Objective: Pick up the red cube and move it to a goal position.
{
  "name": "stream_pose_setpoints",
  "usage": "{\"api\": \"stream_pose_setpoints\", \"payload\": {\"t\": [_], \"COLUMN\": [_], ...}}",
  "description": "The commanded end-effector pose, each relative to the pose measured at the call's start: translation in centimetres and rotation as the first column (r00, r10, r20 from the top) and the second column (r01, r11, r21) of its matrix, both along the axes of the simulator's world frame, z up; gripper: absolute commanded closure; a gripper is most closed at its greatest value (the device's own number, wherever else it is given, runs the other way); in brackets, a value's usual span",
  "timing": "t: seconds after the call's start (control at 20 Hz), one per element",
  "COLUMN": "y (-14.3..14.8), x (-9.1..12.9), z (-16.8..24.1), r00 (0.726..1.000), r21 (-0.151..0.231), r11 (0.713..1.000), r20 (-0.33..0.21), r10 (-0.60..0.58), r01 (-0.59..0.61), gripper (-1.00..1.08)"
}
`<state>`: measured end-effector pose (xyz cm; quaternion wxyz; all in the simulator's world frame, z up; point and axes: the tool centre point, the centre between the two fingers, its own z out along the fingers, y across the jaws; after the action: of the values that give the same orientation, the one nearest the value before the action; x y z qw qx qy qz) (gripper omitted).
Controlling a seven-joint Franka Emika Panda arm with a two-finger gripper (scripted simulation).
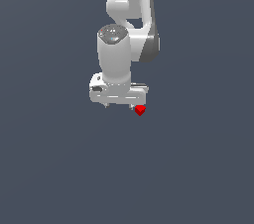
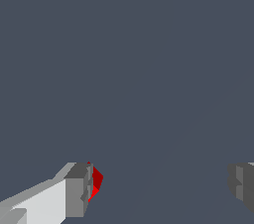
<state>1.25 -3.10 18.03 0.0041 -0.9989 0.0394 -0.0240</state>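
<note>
Fingers (image 2: pixel 82 191) stand wide apart and hold nothing: in the wrist view one grey pad sits low on one side and the other pad shows at the far edge, with bare dark surface (image 2: pixel 149 69) between them. The red cube (image 2: pixel 95 181) is not centred in that gap; it lies right against the inner face of the nearer pad, part hidden behind it, so only a sliver of red shows. In the exterior view the red cube (image 1: pixel 140 110) peeks out just below the end of the hand toward the exterior view's right, under the white arm (image 1: pixel 116 57).

As I judge it, the step in hand is lining up for the grasp, and closing from here looks risky: the near pad would shove the cube sideways or turn it rather than pinch it squarely. A better course would be to shift the hand sideways until the cube sits midway between the pads, check the height, then close evenly. No goal marker is visible in either view.
</note>
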Motion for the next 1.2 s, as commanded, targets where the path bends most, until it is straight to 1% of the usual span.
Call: {"api": "stream_pose_setpoints", "payload": {"t": [0.0, 0.35, 0.7, 0.9, 1.15], "y": [0.0, 0.2, 1.0, 1.7, 3.0], "x": [0.0, -0.5, -1.9, -3.1, -4.6], "z": [0.0, -0.6, -2.5, -4.1, -6.4], "r00": [1.000, 1.000, 0.993, 0.982, 0.955], "r21": [0.000, 0.000, 0.001, 0.001, 0.001], "r11": [1.000, 1.000, 0.993, 0.982, 0.955], "r20": [0.000, -0.002, -0.007, -0.012, -0.019], "r10": [0.000, -0.030, -0.117, -0.190, -0.298], "r01": [0.000, 0.030, 0.117, 0.190, 0.298], "gripper": [-0.92, -0.92, -0.92, -0.92, -0.92]}}
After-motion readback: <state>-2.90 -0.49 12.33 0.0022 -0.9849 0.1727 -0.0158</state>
